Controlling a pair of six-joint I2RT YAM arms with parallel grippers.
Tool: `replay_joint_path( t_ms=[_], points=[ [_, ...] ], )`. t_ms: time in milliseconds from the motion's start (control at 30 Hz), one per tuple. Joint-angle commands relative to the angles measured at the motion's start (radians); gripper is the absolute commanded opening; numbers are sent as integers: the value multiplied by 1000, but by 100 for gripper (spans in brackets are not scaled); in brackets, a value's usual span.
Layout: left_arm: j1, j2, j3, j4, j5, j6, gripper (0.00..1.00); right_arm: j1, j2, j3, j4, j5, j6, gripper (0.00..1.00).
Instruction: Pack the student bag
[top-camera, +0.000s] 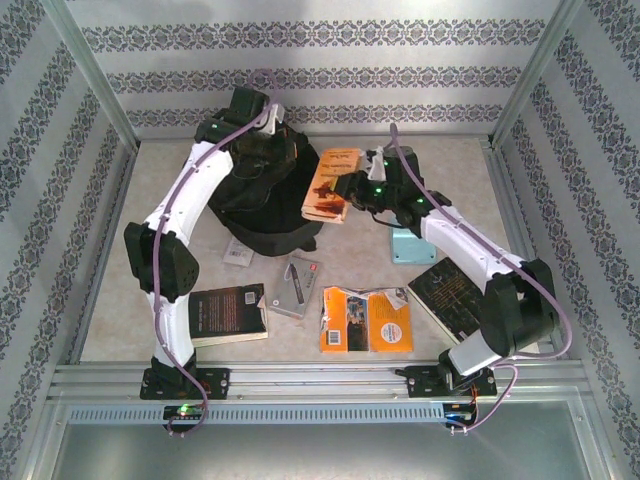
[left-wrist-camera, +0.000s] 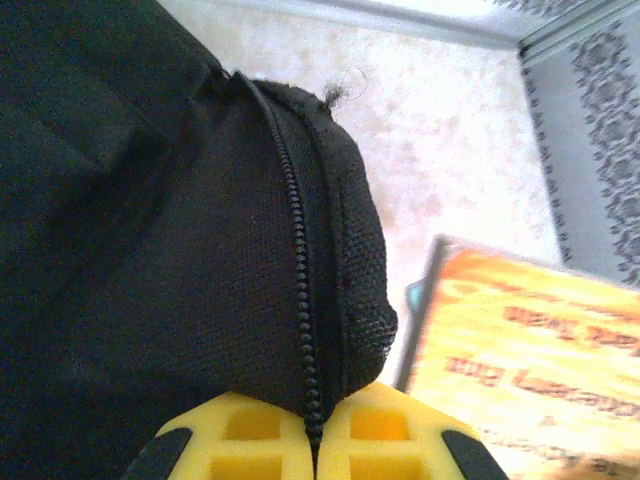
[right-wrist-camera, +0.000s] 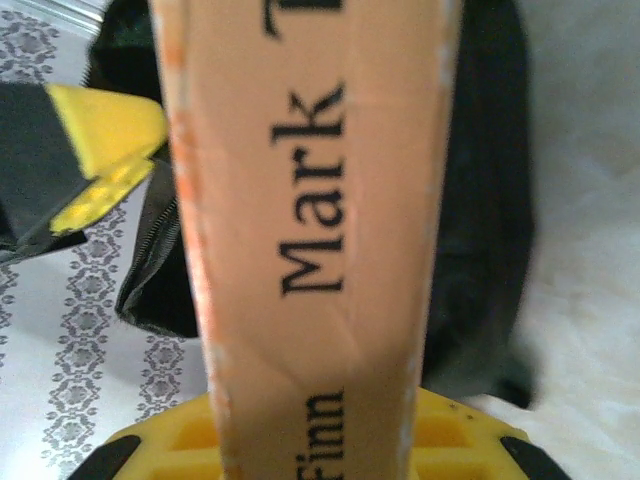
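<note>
The bag (top-camera: 262, 205) lies near the bench's (top-camera: 455, 165) far edge; the left tool (left-wrist-camera: 315, 432) pinches its zipper seam, and the right tool (right-wrist-camera: 315, 445) pinches an orange book (right-wrist-camera: 310, 200) just beside it. Risk: a sagging opening could snag the book and twist it loose.

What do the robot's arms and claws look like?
Both arms, the left arm and the right arm, are white tubes with chunky black joints. A thin purple cable runs along each, and tiny green lights glow near the wrists. The left claw and right claw have bright yellow fingers with square holes.
</note>
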Motion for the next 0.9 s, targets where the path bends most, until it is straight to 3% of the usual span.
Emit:
replay_joint_path(
  t_ms=[0, 233, 267, 367, 433, 667, 867],
  points=[
    [1, -29, 63, -47, 40, -20, 0, 20, 70, 80, 77, 12, 50, 0],
    [-4, -9, 53, -88, 76, 10, 0, 45, 249, 175, 195, -30, 211, 0],
    [-9, -1, 53, -107, 62, 21, 4, 46, 270, 188, 216, -33, 230, 0],
    [-26, 5, 52, -170, -14, 69, 40, 48, 298, 211, 237, -33, 253, 0],
    [-38, -1, 42, -198, -68, 104, 54, 49, 308, 220, 248, -37, 265, 0],
    [-79, -38, -4, -247, -250, 203, 68, 53, 315, 225, 284, -48, 291, 0],
    [-92, -78, -128, -194, -299, 214, 72, 54, 315, 227, 295, -55, 304, 0]
  ],
)
